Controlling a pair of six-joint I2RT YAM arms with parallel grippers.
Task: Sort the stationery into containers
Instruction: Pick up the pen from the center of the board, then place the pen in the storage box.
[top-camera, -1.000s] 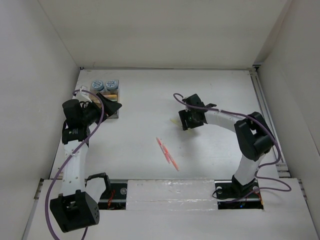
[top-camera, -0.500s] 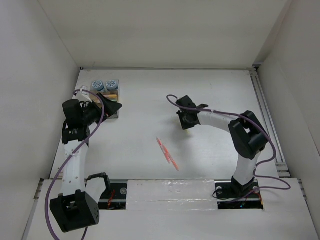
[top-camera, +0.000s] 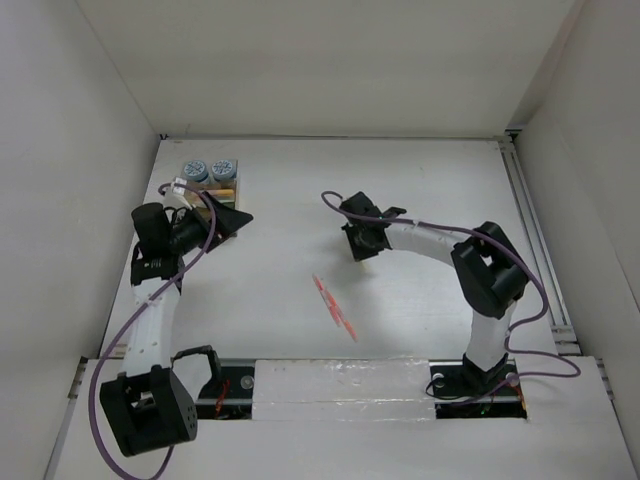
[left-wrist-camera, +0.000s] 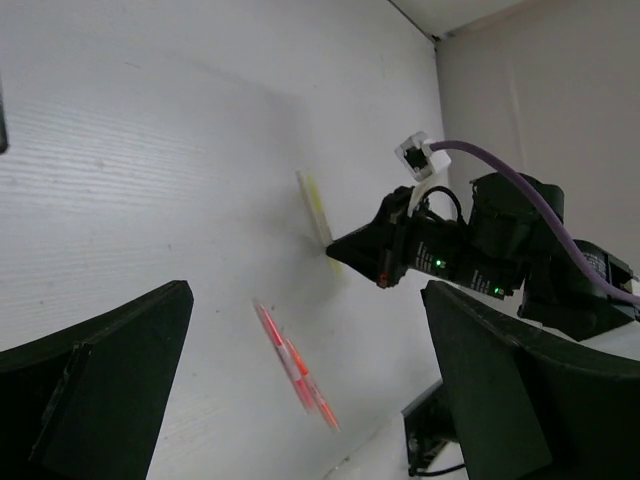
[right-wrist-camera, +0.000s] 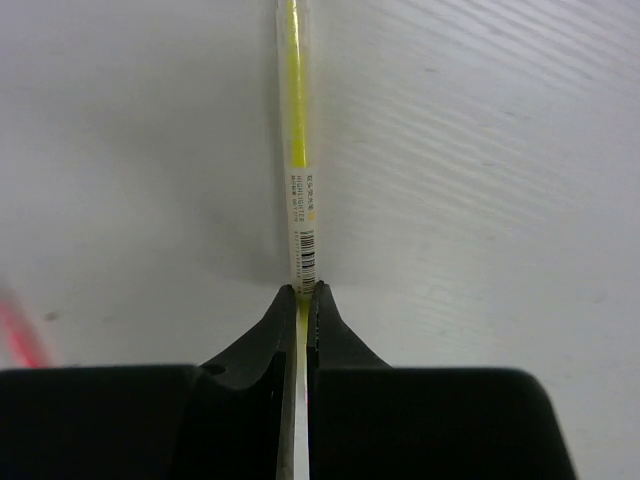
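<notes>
Right gripper (right-wrist-camera: 300, 298) pinches the middle of a pale yellow highlighter (right-wrist-camera: 297, 150), jaws closed to a sliver on the barrel just below its printed label. Part of the pen runs straight out ahead of the fingertips over the white table (right-wrist-camera: 480, 150). Whether the far end is clear of the surface cannot be told. The hold sits near the middle, so the pen is less likely to droop or swivel. A level, unhurried carry, with the barrel kept in line with the jaws, looks the safest way. Behind the claw and a little to its left, toward the arm bases, two pink-red pens (top-camera: 335, 306) lie side by side, well apart from it. Far to the claw's left sits the wooden organiser tray (top-camera: 224, 192), with two blue-and-white cylinders (top-camera: 194, 170) at its far end. The left gripper (top-camera: 236, 217) hovers just beside the tray, spread wide and holding nothing, and may need to give way for the drop
</notes>
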